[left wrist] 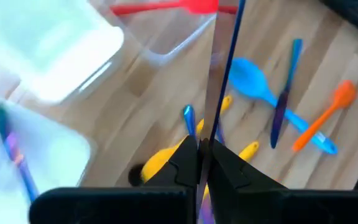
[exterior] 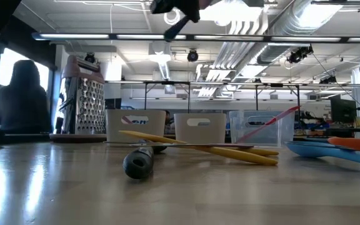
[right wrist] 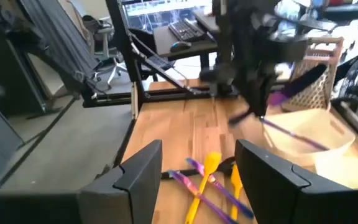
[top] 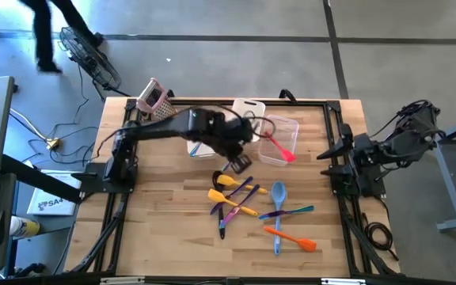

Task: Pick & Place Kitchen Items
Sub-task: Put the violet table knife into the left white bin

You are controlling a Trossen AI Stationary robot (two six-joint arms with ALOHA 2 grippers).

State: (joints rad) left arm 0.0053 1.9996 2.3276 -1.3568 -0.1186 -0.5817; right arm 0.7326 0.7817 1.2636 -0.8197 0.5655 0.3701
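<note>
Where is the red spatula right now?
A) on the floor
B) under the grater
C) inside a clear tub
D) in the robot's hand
C: the high view shows the red spatula lying slantwise in the clear tub at the far side of the table, away from the pile of utensils.

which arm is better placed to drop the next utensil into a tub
Left. Its gripper is over mid-table beside the clear tubs, fingers shut on a slim purple utensil. The right gripper waits at the table's right edge, fingers open and empty.
</note>
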